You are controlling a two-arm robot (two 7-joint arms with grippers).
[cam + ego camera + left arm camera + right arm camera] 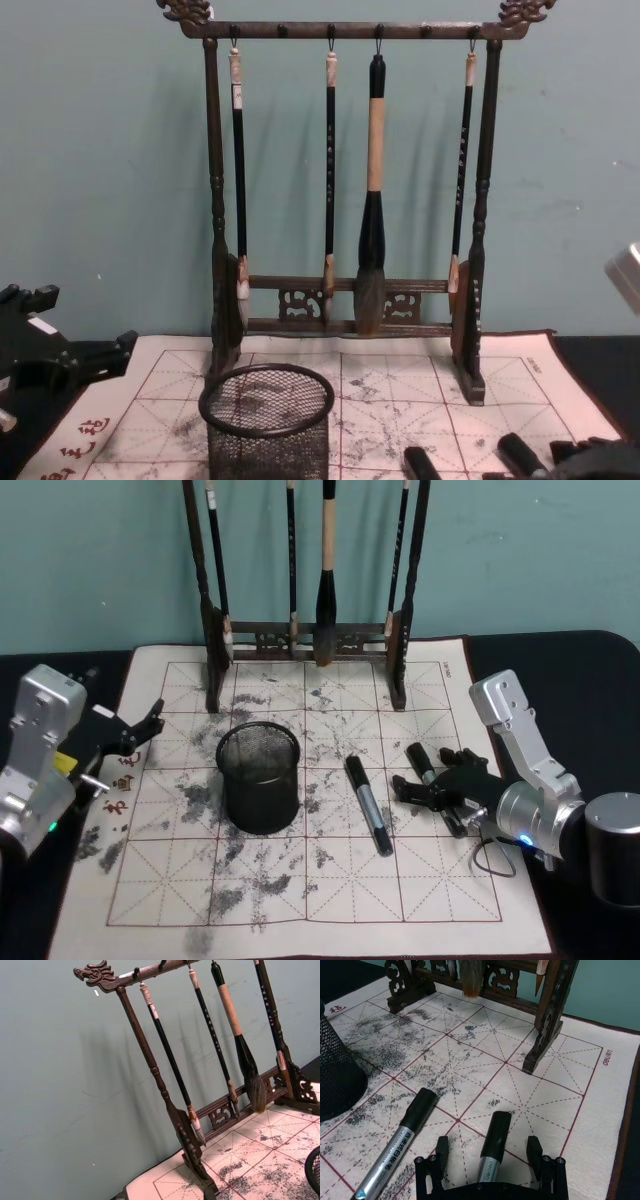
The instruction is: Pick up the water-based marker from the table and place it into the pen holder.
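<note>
A tall dark wooden brush rack [350, 30] stands upright at the far edge of a white felt mat [340, 880], its feet resting on the mat. The ends of its top bar are carved as dragon heads [95, 972]. Four calligraphy brushes hang from the bar, tips down; the third, a thick brush [372, 230], is the largest. The mat carries a red grid, grey ink smudges [205, 745] and red characters [118, 805] near its left edge. It lies on a black surface [590, 670] before a teal wall [100, 200].

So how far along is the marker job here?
Done: nothing, the pen holder looks empty. In hand: the open right pincer straddles one marker lying on the mat, beside a second marker. Remaining: grip, lift, drop it in. The left pincer idles at the mat's left edge.
</note>
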